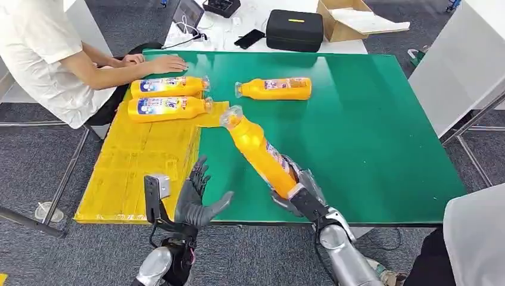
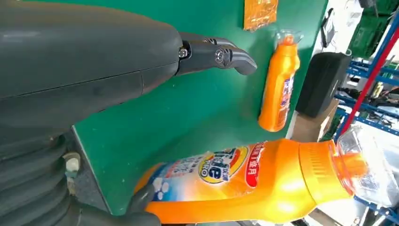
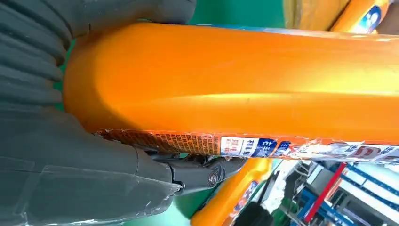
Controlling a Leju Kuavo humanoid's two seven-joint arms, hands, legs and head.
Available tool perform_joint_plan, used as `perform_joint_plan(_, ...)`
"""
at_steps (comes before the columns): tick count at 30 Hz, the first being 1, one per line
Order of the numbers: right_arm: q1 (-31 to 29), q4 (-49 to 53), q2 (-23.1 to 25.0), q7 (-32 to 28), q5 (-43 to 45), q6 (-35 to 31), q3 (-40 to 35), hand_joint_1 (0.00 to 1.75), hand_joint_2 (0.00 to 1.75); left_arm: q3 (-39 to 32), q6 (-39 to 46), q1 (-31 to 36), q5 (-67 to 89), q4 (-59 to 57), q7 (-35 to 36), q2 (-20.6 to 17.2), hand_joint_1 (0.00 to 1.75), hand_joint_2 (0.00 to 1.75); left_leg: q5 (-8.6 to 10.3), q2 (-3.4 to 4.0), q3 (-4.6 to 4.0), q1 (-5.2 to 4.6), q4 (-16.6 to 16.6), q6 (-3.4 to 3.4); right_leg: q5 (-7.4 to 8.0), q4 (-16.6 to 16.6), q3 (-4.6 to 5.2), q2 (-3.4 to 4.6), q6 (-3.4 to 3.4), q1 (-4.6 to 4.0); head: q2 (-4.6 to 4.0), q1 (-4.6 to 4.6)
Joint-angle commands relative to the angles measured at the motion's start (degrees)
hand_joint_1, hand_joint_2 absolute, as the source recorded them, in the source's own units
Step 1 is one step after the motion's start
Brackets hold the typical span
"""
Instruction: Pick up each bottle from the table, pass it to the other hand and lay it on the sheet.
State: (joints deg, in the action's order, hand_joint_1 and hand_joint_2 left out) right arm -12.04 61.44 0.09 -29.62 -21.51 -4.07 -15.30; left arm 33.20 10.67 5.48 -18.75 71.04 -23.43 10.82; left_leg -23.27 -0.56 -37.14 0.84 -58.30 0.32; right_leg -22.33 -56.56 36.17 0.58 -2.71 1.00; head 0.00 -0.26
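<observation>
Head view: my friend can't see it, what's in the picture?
The right robot hand holds an orange bottle tilted over a green table, with the open left robot hand nearby. Two bottles lie on a yellow sheet.

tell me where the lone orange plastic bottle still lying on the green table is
In the head view, the lone orange plastic bottle lies on the green table, right of the yellow sheet.

A person (image 1: 41, 53), black case (image 1: 294, 28), perhaps a phone (image 1: 249, 38).
</observation>
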Motion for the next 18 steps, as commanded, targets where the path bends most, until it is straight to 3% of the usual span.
perform_joint_plan(1,-1.22,-0.54,0.26,-0.04,0.12,-0.21,-1.26,1.75,1.75,-1.18,-0.31,1.91,-0.3,-1.97,0.32,-0.93,0.0,1.75,-0.08,0.11,0.2,0.0,0.02,0.02,-0.05,0.03,-0.18,0.04,0.09,-0.03,0.02,0.0)
perform_joint_plan(13,-1.27,-0.66,0.3,0.0,0.09,-0.17,-1.47,1.75,1.75,-1.33,-0.35,1.94,-0.53,-2.01,0.3,-0.81,0.0,1.75,-0.15,0.12,0.36,0.01,0.0,0.03,-0.12,0.01,-0.34,-0.01,0.16,-0.06,0.0,0.0)
perform_joint_plan(17,-1.69,-1.92,0.86,-0.36,-0.85,0.55,-5.26,1.75,1.75,-2.06,-0.9,3.68,-1.68,-1.26,-0.5,0.05,0.0,1.75,-0.05,0.08,0.1,0.02,0.01,0.01,-0.02,0.02,-0.09,0.02,0.08,-0.04,0.0,0.0)
perform_joint_plan(18,-2.1,-2.69,1.14,-0.38,-1.09,0.39,-6.16,1.75,1.75,-2.17,-1.16,4.1,-2.18,-1.12,-0.43,0.23,0.0,1.75,-0.19,0.16,0.41,0.03,-0.02,0.03,-0.14,0.0,-0.39,0.02,0.18,-0.08,0.0,0.0)
